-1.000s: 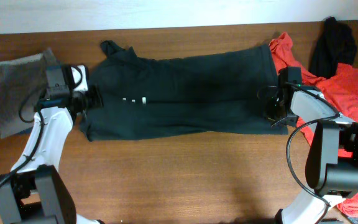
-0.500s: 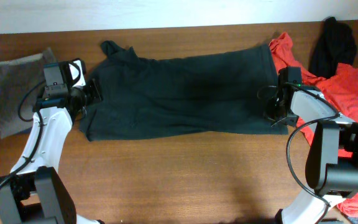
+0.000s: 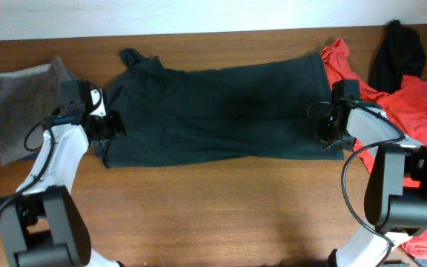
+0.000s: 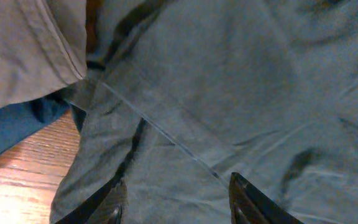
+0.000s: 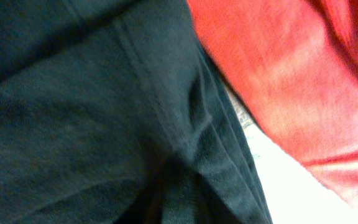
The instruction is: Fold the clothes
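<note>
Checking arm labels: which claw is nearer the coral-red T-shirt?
Right. The right claw is at the black T-shirt's right edge, beside the coral-red T-shirt; the left claw is at its far left end.

The spread T-shirt point(image 3: 221, 111) lies across the middle of the bench point(image 3: 221, 215) from 9 o'clock to 3 o'clock, with the left hand point(image 3: 111, 123) at its 9 o'clock end and the right hand point(image 3: 325, 135) at its 3 o'clock end. Farther out at 9 o'clock sits a heap of cloth point(image 3: 17, 104) (another layer shows under its near edge). The crumpled T-shirt point(image 3: 414, 104) fills the 3 o'clock edge, touching the spread one, and the small garment point(image 3: 397, 55) lies at 2 o'clock, partly on it.
</note>
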`<state>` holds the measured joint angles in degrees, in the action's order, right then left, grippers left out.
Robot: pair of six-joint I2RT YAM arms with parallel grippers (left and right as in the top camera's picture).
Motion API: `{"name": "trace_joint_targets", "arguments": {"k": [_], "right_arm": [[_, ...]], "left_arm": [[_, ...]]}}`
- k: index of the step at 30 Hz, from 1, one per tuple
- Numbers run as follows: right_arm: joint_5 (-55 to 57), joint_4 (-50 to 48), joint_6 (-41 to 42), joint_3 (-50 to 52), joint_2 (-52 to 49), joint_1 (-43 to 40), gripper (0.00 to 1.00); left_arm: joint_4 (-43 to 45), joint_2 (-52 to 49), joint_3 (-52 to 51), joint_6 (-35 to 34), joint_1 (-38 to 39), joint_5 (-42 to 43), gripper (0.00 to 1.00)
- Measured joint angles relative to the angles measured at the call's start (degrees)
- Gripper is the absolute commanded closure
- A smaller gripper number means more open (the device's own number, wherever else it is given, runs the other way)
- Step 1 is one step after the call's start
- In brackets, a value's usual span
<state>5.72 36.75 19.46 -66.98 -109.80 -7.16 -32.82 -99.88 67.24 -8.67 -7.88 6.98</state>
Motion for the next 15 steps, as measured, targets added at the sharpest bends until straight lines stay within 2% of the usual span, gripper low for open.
{"name": "trace_joint_targets", "arguments": {"k": [1,2,11,15], "right_arm": [[-0.02,-0.46,-0.02,0.0,0.0,0.0,0.62],[-0.02,-0.98,0.0,0.0,-0.07,0.0,0.61],[-0.22,-1.16,-0.37,-0.17,-0.15,0.0,0.61],[-0.55,1.86,-2.32,-1.05,-0.44,-0.02,0.6]], "left_arm": [[0.09,-0.72,0.0,0.09,0.0,-0.04,0.43],[0.24,-1.51,0.0,0.15,0.0,-0.09,0.42],[-0.2,-9.49,-0.02,0.81,0.0,-0.59,0.43],[-4.0,-10.32,1.05,1.27,0.0,-0.92,0.52]]}}
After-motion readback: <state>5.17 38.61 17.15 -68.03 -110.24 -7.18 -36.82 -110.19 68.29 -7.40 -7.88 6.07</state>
